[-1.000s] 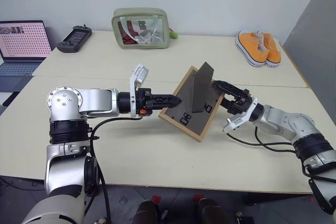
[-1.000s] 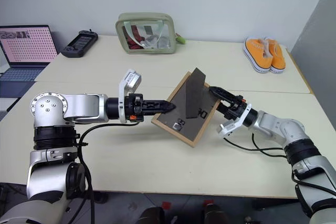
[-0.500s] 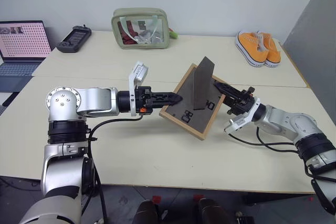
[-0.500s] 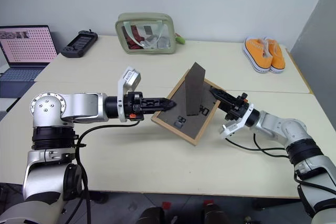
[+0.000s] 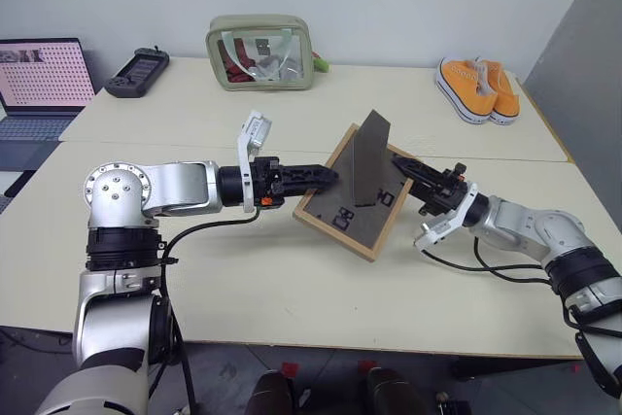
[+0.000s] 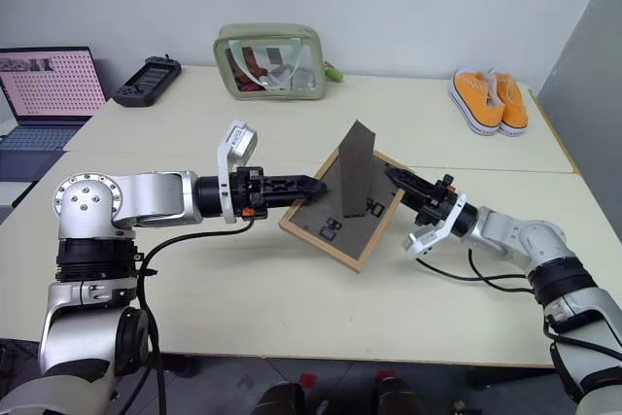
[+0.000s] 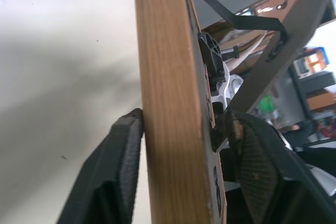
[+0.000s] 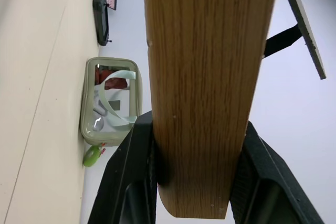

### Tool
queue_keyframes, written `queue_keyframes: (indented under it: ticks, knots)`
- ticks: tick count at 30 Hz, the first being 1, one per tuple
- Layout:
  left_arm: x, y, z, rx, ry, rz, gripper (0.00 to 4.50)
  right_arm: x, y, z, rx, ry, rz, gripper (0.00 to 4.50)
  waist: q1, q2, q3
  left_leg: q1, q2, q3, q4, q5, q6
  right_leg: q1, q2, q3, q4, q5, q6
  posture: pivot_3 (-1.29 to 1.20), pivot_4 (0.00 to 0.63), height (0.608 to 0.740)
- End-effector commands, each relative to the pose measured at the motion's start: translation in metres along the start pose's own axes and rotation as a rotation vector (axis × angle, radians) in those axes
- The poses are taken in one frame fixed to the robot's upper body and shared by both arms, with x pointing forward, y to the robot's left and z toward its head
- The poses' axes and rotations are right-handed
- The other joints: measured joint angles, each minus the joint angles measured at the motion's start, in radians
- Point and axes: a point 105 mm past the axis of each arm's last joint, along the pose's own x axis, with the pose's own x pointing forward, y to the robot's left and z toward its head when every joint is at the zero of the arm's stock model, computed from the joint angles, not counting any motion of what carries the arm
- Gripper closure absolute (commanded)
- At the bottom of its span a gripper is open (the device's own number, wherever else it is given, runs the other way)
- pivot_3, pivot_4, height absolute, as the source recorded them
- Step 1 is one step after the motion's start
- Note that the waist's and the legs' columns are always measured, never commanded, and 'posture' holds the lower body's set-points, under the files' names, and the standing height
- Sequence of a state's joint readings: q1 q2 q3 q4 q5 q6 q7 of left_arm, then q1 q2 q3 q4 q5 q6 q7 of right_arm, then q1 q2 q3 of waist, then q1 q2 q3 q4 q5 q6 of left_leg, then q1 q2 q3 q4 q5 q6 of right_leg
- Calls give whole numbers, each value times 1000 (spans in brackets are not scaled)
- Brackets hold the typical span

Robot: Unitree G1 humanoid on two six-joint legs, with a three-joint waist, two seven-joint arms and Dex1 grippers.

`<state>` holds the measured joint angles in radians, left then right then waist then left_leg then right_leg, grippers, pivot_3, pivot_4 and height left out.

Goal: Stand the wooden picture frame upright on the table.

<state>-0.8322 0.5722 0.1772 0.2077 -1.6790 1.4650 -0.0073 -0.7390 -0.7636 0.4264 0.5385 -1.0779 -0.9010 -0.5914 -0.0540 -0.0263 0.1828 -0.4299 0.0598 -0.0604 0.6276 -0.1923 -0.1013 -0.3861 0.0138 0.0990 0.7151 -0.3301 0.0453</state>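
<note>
Left eye view has the wooden picture frame (image 5: pixel 356 193) held up off the table (image 5: pixel 292 279), roughly over the middle of the near slab, just on the robot's side of the seam. It's tilted with the dark back facing up toward the camera and the picture side facing down. The long axis runs from the far, higher edge down toward the near edge of the table, and the easel stand (image 5: pixel 369 157) is already folded out, sticking up from the back.

The right gripper (image 5: pixel 412 166) is clamped on the frame's right edge — its wrist view shows both fingers (image 8: pixel 136 182) snug against the wood, so that arm looks like it's carrying the weight. The left gripper (image 5: pixel 328 177) straddles the opposite edge, but its jaws stand wide: one finger (image 7: pixel 118 161) touches the wood, the other is off it. My guess is it's only steadying now, so the right arm can tip the frame onto its bottom edge and stand.
</note>
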Motion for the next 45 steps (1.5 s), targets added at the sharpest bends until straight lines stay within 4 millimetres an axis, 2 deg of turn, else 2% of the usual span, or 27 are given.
queue_keyframes:
  ticks: [1,3,6,10,13,16,19,24,26,35,45]
  knots:
    - [-9,-5,14,79,-95,26,1306,11,-19,-4,-18,-18,-68,3204,0,0,0,0,0,0,0,0,0,0,0,0,0,0,0,0,150,740]
    - [-12,-6,20,168,-144,70,1306,14,-19,-4,-9,-29,-73,3204,0,0,0,0,0,0,0,0,0,0,0,0,0,0,0,0,150,740]
    - [-25,-14,34,389,-270,142,1306,19,-21,-7,30,-30,-83,3204,-4,0,0,0,0,0,0,0,0,0,0,0,0,0,0,0,150,740]
    - [-44,-24,42,647,-371,226,1306,26,-21,-13,178,-16,-100,3204,-5,0,0,0,1,1,0,0,0,0,0,0,0,0,0,0,150,740]
    - [-57,-33,25,853,-366,315,1306,40,-22,-16,363,3,-123,3204,-8,0,0,0,1,1,0,0,0,1,0,1,-2,0,0,0,150,740]
    - [-64,-40,3,955,-349,357,1306,55,-14,-22,614,76,-117,3204,-21,0,0,1,1,1,-1,0,0,1,0,1,-2,0,0,0,150,740]
    - [-72,-42,-4,945,-387,415,1306,69,-5,-29,938,126,-92,3204,-23,0,0,1,2,-1,0,-2,3,3,0,-1,-1,0,0,0,150,740]
    - [-77,-44,-8,922,-417,442,1306,78,4,-27,1323,104,-35,3204,-2,0,1,8,1,-4,0,-3,4,13,0,-3,-3,0,0,0,150,740]
    - [-79,-44,-8,913,-423,452,1306,79,9,-25,1423,96,-3,3204,2,0,1,9,1,-4,0,-3,4,14,0,-4,-3,0,0,0,150,740]
    - [-84,-45,-17,900,-380,469,1306,67,33,-2,1751,47,180,3204,1,1,1,10,1,-3,-1,-3,4,12,1,-3,-4,0,-1,0,150,740]
    - [-84,-47,-18,887,-355,455,1306,57,48,17,1899,75,218,3204,-2,1,1,10,2,-2,-2,-3,4,12,2,-2,-4,-1,-1,0,150,740]
